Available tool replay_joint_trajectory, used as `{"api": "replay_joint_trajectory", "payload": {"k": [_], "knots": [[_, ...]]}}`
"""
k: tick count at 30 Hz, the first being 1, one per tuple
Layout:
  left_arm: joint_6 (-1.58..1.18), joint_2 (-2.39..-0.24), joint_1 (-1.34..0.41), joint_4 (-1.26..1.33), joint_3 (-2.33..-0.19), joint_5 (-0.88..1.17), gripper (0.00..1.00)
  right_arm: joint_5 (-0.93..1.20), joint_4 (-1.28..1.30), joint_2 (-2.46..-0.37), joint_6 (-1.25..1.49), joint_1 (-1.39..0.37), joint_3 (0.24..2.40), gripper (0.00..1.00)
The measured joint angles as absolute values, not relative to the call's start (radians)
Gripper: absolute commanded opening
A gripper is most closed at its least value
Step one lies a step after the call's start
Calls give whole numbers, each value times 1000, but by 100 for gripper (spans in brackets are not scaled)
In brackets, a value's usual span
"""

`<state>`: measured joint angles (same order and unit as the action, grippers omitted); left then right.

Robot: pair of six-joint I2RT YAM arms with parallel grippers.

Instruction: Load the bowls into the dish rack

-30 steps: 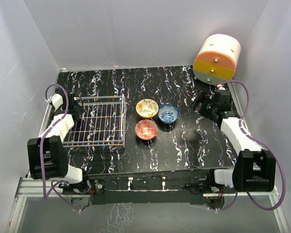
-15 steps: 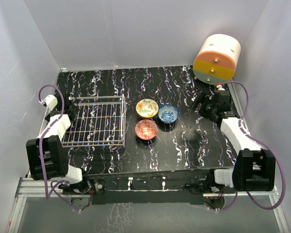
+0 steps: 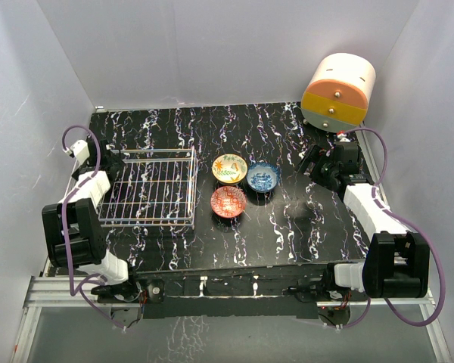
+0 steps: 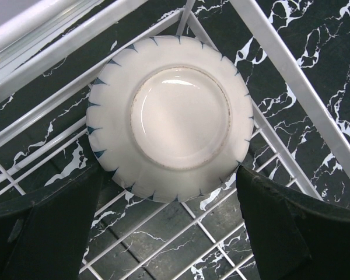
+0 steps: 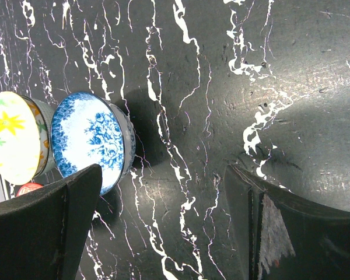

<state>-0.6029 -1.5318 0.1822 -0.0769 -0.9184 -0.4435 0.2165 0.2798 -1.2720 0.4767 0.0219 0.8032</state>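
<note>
The white wire dish rack (image 3: 155,189) sits at the left of the black marbled table. My left gripper (image 3: 115,162) is at the rack's far-left corner, open. In the left wrist view, a pale bowl (image 4: 169,116) with teal points at its rim shows its underside, inside the rack (image 4: 291,81) corner. My open left gripper (image 4: 169,205) has a finger at either side of the bowl's near edge. A yellow-floral bowl (image 3: 229,168), a blue bowl (image 3: 263,177) and a red bowl (image 3: 228,202) stand right of the rack. My right gripper (image 3: 318,162) is open and empty, right of the blue bowl (image 5: 90,140).
A cream-and-orange cylindrical drawer unit (image 3: 338,92) stands at the far right corner. White walls close in the table on three sides. The right wrist view also shows the yellow bowl (image 5: 14,137) and a sliver of the red bowl (image 5: 29,188).
</note>
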Motion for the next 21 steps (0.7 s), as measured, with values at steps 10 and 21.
{"api": "replay_joint_trajectory", "payload": {"k": [10,21], "knots": [[-595,-1467,182,-123,-919,-366,97,217,268,-1280,476,22,784,90],[-503,-1238,178,-271,-950,-171,97,228,258,-1280,478,22,768,92]]}}
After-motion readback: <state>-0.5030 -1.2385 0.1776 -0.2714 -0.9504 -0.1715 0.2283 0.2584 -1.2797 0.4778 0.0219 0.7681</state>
